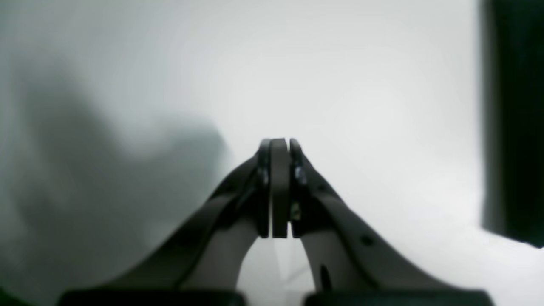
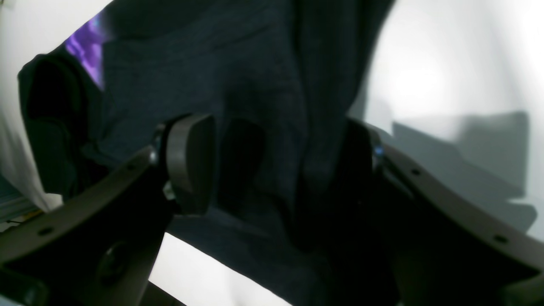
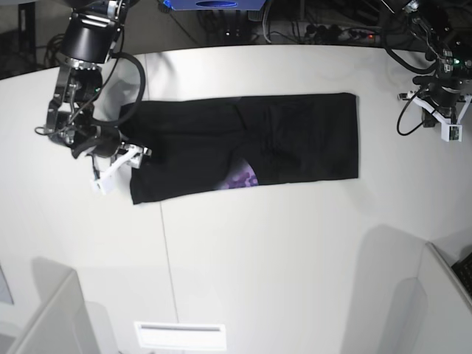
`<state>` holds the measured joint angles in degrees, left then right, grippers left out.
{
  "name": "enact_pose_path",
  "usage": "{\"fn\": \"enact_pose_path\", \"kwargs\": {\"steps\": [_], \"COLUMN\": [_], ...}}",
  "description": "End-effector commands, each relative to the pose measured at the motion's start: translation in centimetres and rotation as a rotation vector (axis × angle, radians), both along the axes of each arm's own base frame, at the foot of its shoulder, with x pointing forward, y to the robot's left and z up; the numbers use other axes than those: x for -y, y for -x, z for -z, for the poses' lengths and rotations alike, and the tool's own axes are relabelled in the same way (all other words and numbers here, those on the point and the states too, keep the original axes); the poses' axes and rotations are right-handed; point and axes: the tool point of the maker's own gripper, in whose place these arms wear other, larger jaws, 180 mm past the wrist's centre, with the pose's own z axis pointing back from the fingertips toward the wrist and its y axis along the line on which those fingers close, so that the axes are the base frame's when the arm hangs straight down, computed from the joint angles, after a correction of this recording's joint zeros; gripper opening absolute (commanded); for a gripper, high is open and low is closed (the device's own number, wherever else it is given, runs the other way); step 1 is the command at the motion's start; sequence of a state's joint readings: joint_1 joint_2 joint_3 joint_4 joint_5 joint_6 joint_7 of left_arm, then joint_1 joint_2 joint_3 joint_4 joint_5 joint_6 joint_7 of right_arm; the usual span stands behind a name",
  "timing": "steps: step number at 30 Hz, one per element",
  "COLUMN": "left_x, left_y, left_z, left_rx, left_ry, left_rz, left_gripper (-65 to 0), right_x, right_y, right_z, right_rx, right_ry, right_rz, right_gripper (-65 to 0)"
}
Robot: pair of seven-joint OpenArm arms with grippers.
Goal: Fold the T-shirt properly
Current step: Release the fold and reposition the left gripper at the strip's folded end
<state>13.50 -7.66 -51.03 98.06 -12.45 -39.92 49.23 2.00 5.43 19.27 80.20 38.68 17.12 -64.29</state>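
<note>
Now T-shirt (image 3: 243,151) folded into long strip mid tabletop (image 3: 280,251), right claw (image 2: 272,170) spread wide around T-shirt's end edge, left claw (image 1: 279,187) pinched closed, empty, well off T-shirt's opposite end.

A white table (image 3: 258,251) with rounded corners carries the scene. A black T-shirt (image 3: 295,140) lies flat on it as a long band across its upper middle, a purple patch of print (image 3: 242,178) showing at its lower edge. A thin seam (image 3: 167,258) crosses the tabletop.
</note>
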Motion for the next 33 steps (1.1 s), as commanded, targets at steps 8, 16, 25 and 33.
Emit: {"fn": "enact_pose_path", "kwargs": {"steps": [8, 16, 25, 33], "left_x": [3.3, 5.2, 10.4, 14.3], "left_y": [-2.2, -2.8, -5.6, -6.9], "left_z": [3.2, 5.8, 6.2, 6.4], "left_rx": [-0.004, -0.009, 0.000, -0.002], "left_ry": [0.104, 0.168, 0.222, 0.256], "left_rz": [0.070, 0.058, 0.172, 0.264], "left_gripper": [-65.0, -65.0, -65.0, -65.0], "right_x": [-2.1, -1.7, 0.5, 0.9], "right_y": [1.7, 1.5, -0.3, -2.4], "right_z": [1.1, 1.0, 0.1, -3.0], "right_rx": [-0.066, -0.062, 0.002, 0.091], "right_ry": [0.019, 0.033, 0.088, 0.153], "right_rz": [-0.098, -0.103, -0.078, -0.113], "right_gripper": [-24.2, -44.0, -65.0, -65.0]}}
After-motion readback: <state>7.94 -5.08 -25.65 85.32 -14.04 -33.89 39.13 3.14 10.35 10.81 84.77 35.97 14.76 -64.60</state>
